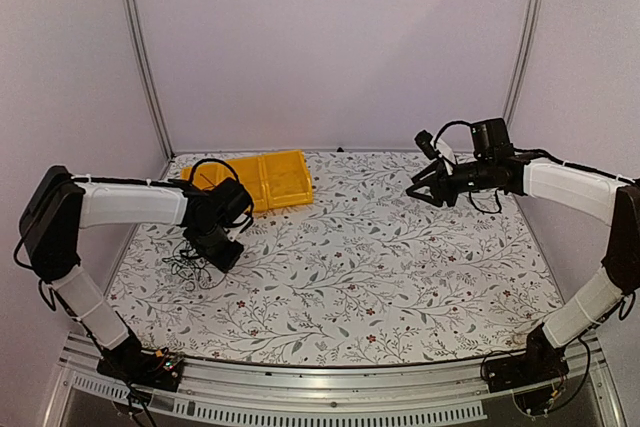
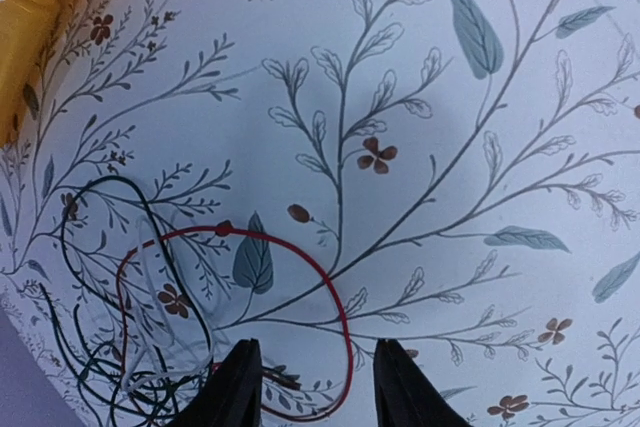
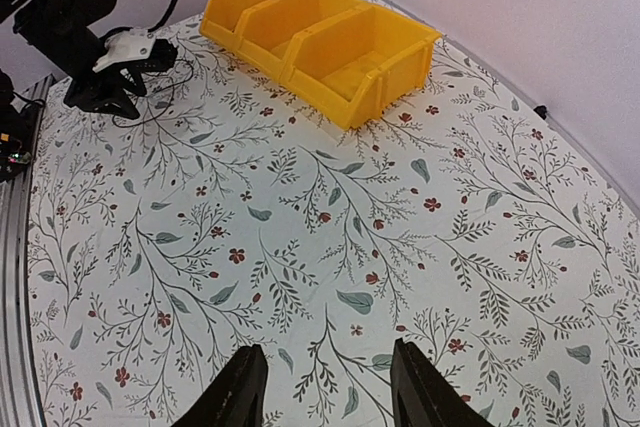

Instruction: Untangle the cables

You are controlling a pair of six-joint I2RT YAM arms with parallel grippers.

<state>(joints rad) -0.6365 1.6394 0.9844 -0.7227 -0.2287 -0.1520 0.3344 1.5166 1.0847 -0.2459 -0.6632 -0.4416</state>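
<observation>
"Since those cables (image 1: 190, 267) are so thin, how do you expect them to handle?"

"Light and limp, I'd judge. They should snag on each other and drag the whole knot along if I pull fast. They look too slick and fine for a pinch on several at once, so I'd take one strand where it runs free of the rest. The red wire (image 2: 335, 297) arcs out alone on the cloth, clear of the black strands (image 2: 105, 179) bunched to one side. That open arc is my pick."

"Where is the knot?"

"On the left of the table (image 1: 380, 277), a little nearer me than the yellow bin (image 1: 265, 182) — right under my left gripper (image 2: 318, 352)."

"And your hands?"

"My left arm reaches out from the shoulder with the wrist bent down, fingers low over the tangle. They stand partly apart, straddling the lower end of the red arc, and nothing is clamped between them. My right gripper (image 3: 325, 362) hangs high over the far right of the table, well apart from the wires. It is tilted toward the bin, about half spread, and it holds nothing."

"Any risk?"

"Closing on two strands instead of one — that would likely tighten the knot."
</observation>
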